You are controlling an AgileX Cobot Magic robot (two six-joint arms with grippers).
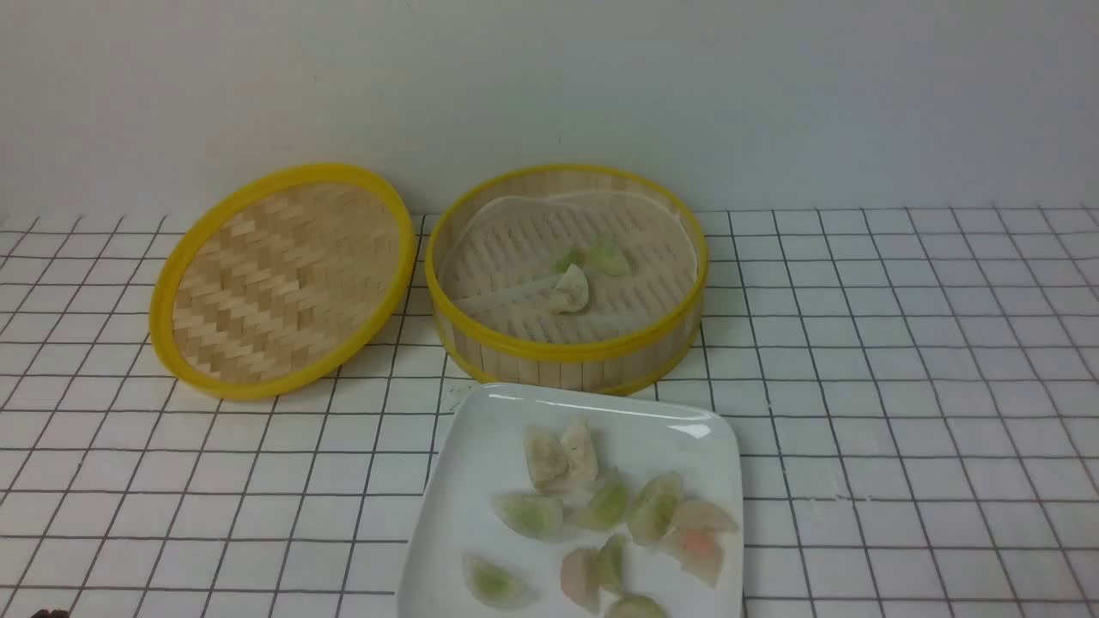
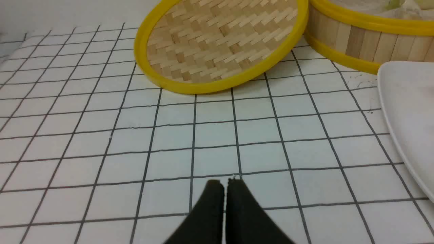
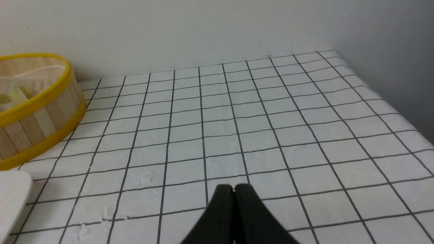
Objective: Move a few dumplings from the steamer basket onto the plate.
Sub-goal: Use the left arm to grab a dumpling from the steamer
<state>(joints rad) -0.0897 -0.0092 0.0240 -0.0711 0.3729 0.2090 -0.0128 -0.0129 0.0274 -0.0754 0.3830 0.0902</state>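
From the plate's center (image 1: 455,481), your steamer basket (image 1: 567,350) sits at twelve o'clock, likely for short transfers; both claws, left (image 2: 225,184) and right (image 3: 234,189), are clenched, holding nothing.

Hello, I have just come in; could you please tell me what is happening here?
Nothing is being handled now. The left hand and right hand are shut on nothing. Most dumplings lie on the plate; a few are in the basket. The lid lies beside it.
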